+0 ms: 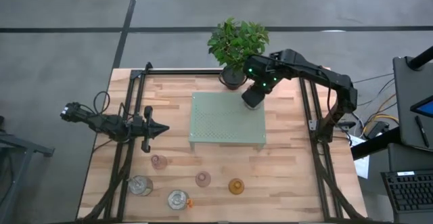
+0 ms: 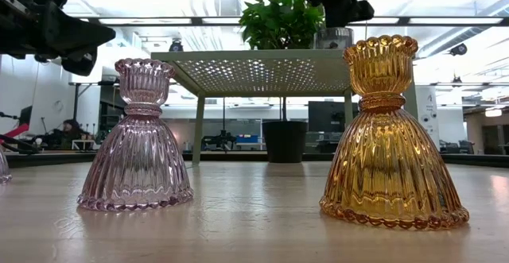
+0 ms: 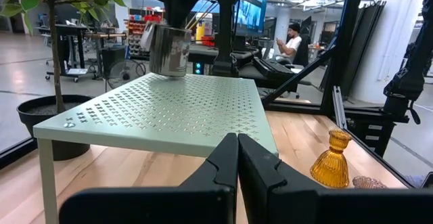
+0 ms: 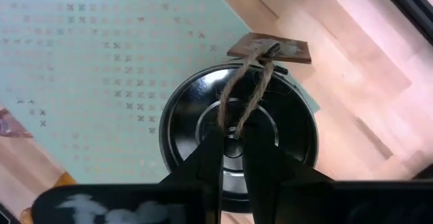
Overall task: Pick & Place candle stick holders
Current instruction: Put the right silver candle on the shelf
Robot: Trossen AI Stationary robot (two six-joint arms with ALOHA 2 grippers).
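Note:
A silvery candle stick holder [image 4: 237,129] with a twine loop and a brown tag [image 4: 269,49] is at the far right corner of the pale green perforated stand [image 1: 226,119]. My right gripper [image 1: 252,97] is shut on it from above. It also shows in the left wrist view [image 3: 169,48] and the low view [image 2: 334,38]. Two pink glass holders [image 1: 158,161] [image 1: 203,178], an amber one [image 1: 236,186] and two silvery ones [image 1: 140,185] [image 1: 178,199] stand on their bases on the table's near part. My left gripper [image 1: 162,129] is shut and empty, left of the stand. My right gripper comes from above, pointing down, and its two fingers [image 4: 213,153] close at the centre of the holder's top [image 4: 233,137], where the twine loop comes out. The fingertips hide which part they pinch. The holder is upright at the stand's surface; whether it rests there I cannot tell.
A potted green plant [image 1: 237,41] stands just behind the middle of the stand's far edge, close to my right arm. Black frame rails [image 1: 132,109] run along the table's left and right sides. Bare wood lies between the stand and the row of holders.

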